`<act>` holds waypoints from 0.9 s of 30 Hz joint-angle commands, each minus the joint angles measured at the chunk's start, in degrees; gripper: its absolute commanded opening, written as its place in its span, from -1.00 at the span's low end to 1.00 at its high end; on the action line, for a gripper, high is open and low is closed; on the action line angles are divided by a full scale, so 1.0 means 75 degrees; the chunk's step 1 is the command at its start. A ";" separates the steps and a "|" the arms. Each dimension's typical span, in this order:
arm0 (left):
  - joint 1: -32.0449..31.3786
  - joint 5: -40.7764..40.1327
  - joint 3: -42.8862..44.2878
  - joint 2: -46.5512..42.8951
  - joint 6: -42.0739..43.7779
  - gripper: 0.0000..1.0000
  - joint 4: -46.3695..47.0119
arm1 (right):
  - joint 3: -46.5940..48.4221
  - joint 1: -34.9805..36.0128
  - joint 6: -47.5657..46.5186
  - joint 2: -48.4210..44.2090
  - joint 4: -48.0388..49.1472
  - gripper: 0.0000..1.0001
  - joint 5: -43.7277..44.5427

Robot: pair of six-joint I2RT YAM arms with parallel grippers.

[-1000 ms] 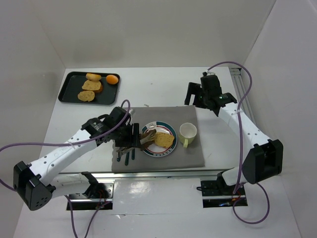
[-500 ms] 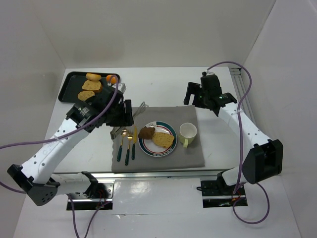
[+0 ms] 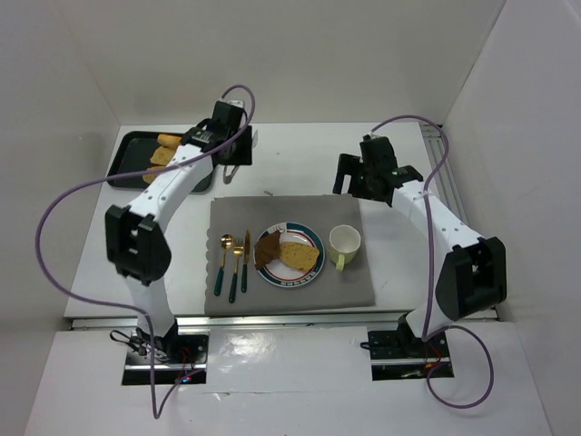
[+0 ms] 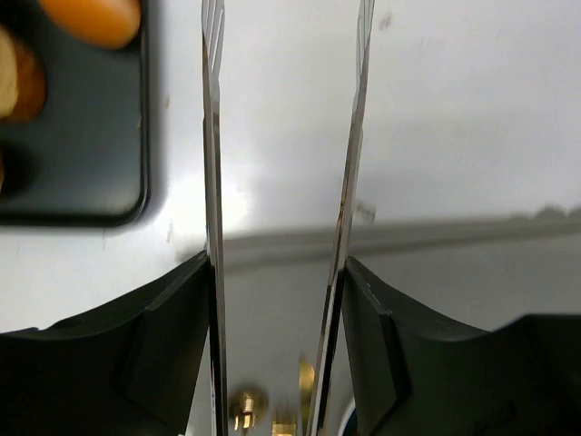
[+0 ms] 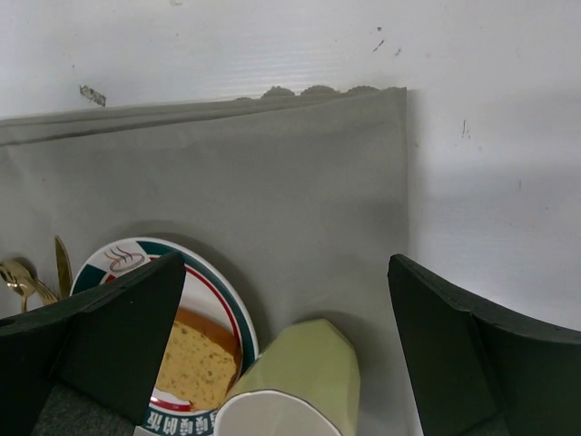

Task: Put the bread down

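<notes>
In the overhead view, the left hand (image 3: 231, 153) is stretched far across the white desk (image 3: 300, 163) and is poised at the right end of the black rectangular tray (image 3: 123, 165). It is holding a pair of thin metal tongs (image 3: 238, 169). Pale bread pieces (image 3: 167, 155) are seen on the tray, partly hidden by the arm. On the grey cloth mat (image 3: 354, 282) a round white plate with a green and red rim (image 3: 314, 238) is set, and on it a brown bread slice (image 3: 268, 245) and a yellow bread slice (image 3: 300, 256) lie touching. A pale green cup (image 3: 344, 242) stands just beside the plate on its right, and gold cutlery with dark handles (image 3: 234, 269) lies on its left. The right hand (image 3: 350, 176) is held over the mat's far right corner.

In the left wrist view, the left hand (image 4: 277, 272) is pressed on the metal tongs (image 4: 211, 136), whose two blades stand apart with nothing between them. The tray (image 4: 82, 173) appears at upper left, carrying an orange roll (image 4: 91, 16).

In the right wrist view, the right hand (image 5: 286, 272) is spread wide and holds nothing. Below it the mat (image 5: 272, 154), the plate (image 5: 218, 291), the yellow bread slice (image 5: 195, 359) and the cup (image 5: 300, 372) are seen.
</notes>
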 commanded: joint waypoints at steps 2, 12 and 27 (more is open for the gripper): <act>0.0270 0.0537 0.2038 0.1489 0.0561 0.35 0.0976 | 0.0529 0.0049 0.0018 0.0200 0.0112 1.00 0.0044; 0.0669 0.1569 0.4177 0.4398 0.0339 0.55 0.0109 | 0.0856 -0.0021 0.0018 0.0434 -0.0181 1.00 0.0267; 0.1114 0.2026 0.3194 0.2526 0.0164 0.95 -0.0477 | 0.1712 -0.0021 0.0018 0.0750 -0.0790 1.00 0.1436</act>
